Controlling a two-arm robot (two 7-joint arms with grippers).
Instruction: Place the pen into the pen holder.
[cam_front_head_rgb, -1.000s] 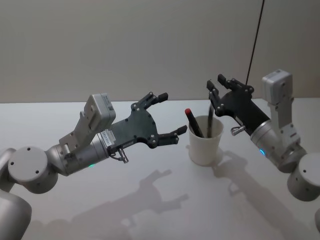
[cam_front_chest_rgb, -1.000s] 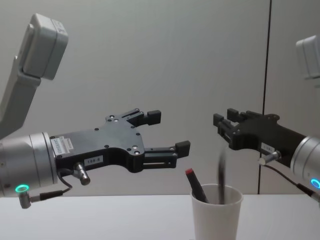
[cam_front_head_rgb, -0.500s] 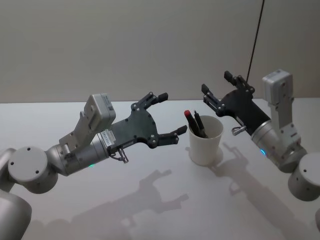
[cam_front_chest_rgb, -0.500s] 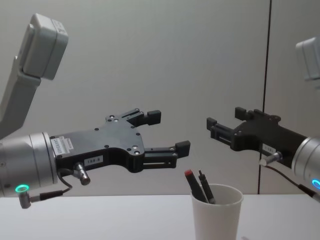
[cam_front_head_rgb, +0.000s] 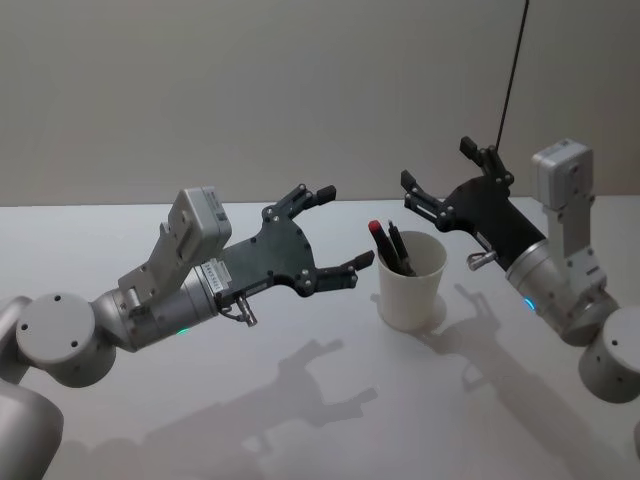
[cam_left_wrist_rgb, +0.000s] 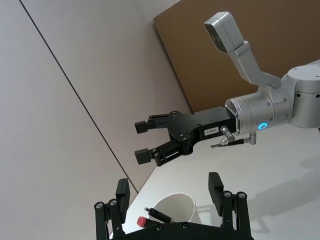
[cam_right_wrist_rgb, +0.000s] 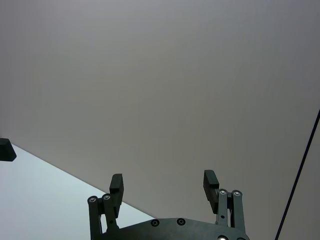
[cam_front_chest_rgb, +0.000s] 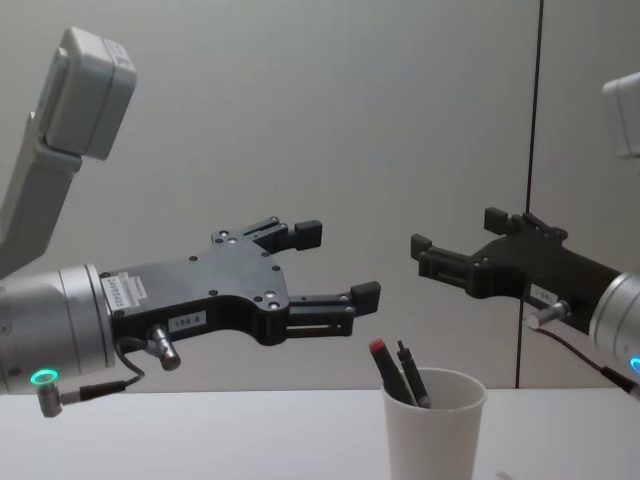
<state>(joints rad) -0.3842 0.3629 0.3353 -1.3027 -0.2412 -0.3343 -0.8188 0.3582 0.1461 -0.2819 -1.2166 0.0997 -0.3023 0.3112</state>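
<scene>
Two arms are up over the white table (cam_front_head_rgb: 300, 400), both with nothing in their claws. Nearest to me, the left gripper (cam_front_head_rgb: 332, 228) hangs in the air just to the left of the pen holder (cam_front_head_rgb: 411, 282), fingers spread wide and not touching it. There's a little white sticker on its black body in the chest view, starts with "18" maybe, but I can't read the rest for sure. A green-blue light glows on the wrist.

Next, the pen holder itself, a plain white paper cup standing upright on the table. Its bottom is cut off in the chest view. Two pens lean inside against the left side of the rim: a red-capped pen (cam_front_head_rgb: 381, 241) and a black pen (cam_front_head_rgb: 397, 244) right beside it. Most of each is hidden in the cup, just the tops poke out.

Further back and to the right, the right gripper (cam_front_head_rgb: 437, 172) sits above and behind the cup, jaws wide apart, holding nothing. From the left wrist camera its label looks like "181-1", hard to be sure. Behind it a thin black cable (cam_front_head_rgb: 513, 70) hangs down the grey wall.
</scene>
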